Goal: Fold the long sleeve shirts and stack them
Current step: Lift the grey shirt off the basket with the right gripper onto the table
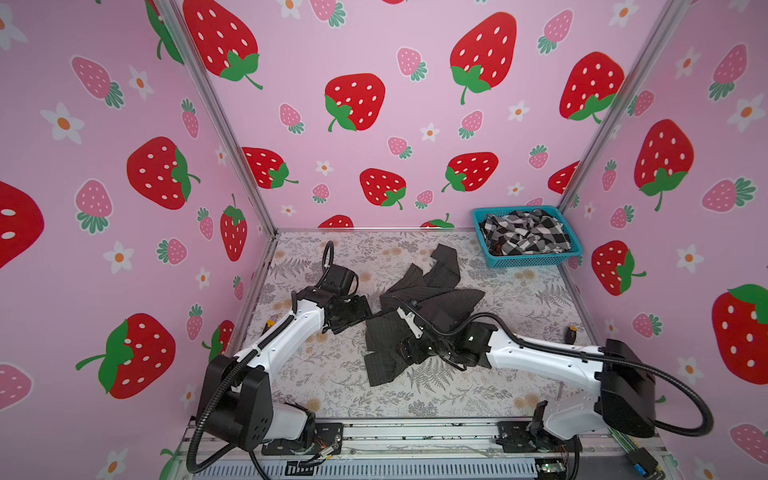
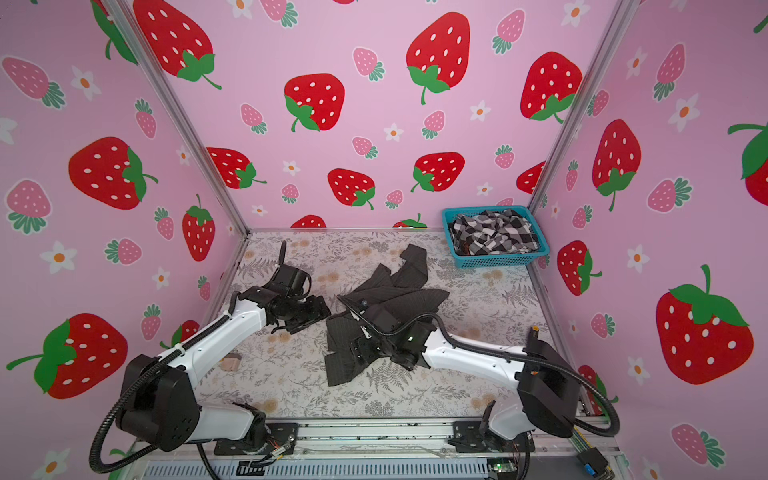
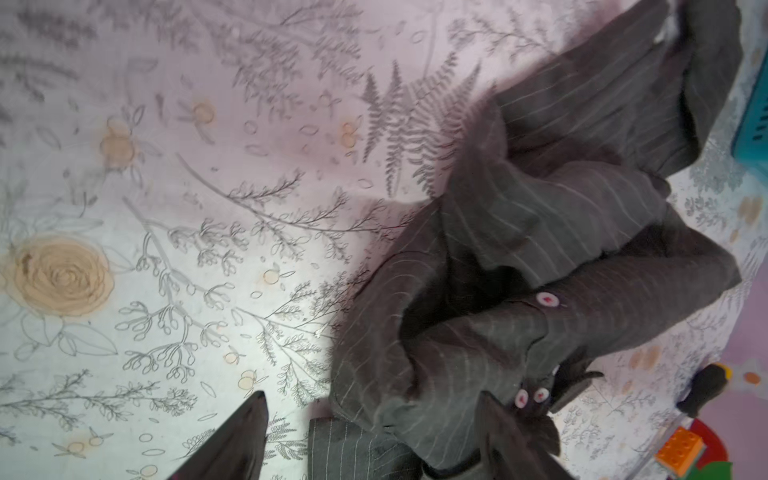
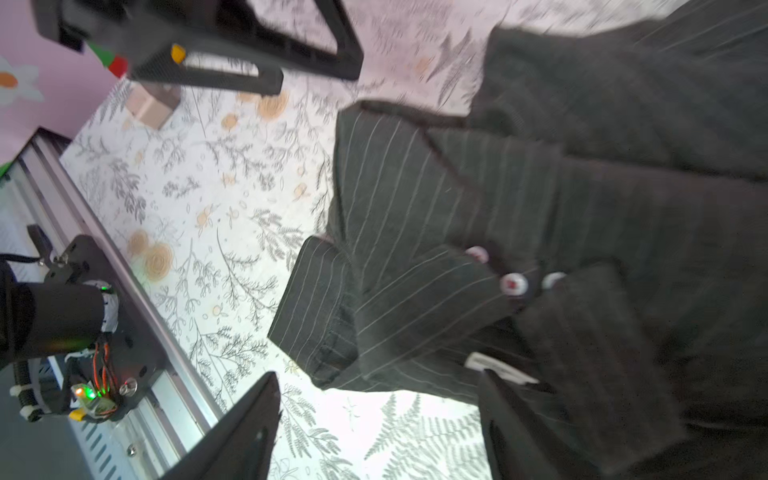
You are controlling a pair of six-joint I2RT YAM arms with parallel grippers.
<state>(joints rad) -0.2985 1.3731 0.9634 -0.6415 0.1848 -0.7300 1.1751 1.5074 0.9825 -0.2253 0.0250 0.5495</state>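
Here, the tabletop (image 1: 519,316) has a crumpled grey shirt (image 1: 440,299) lying in its middle. A blue basket (image 1: 536,262) in the far right corner holds the checked shirt (image 1: 523,235). The left jaws are open at the grey shirt's left edge. The right jaws are open over its near part.

Two arms alike. Left arm (image 1: 286,336), right arm (image 1: 540,357): smooth white link shells dotted with small dark screws, bulky black joint housings (image 1: 241,403). Black ribbed cable hose (image 1: 711,415) loops from each base along links. Left pincer (image 3: 372,395), right pincer (image 4: 378,374): dark tapered fingers (image 4: 241,432). Black base plate (image 4: 129,328), orange-red wires, green light (image 4: 85,392).
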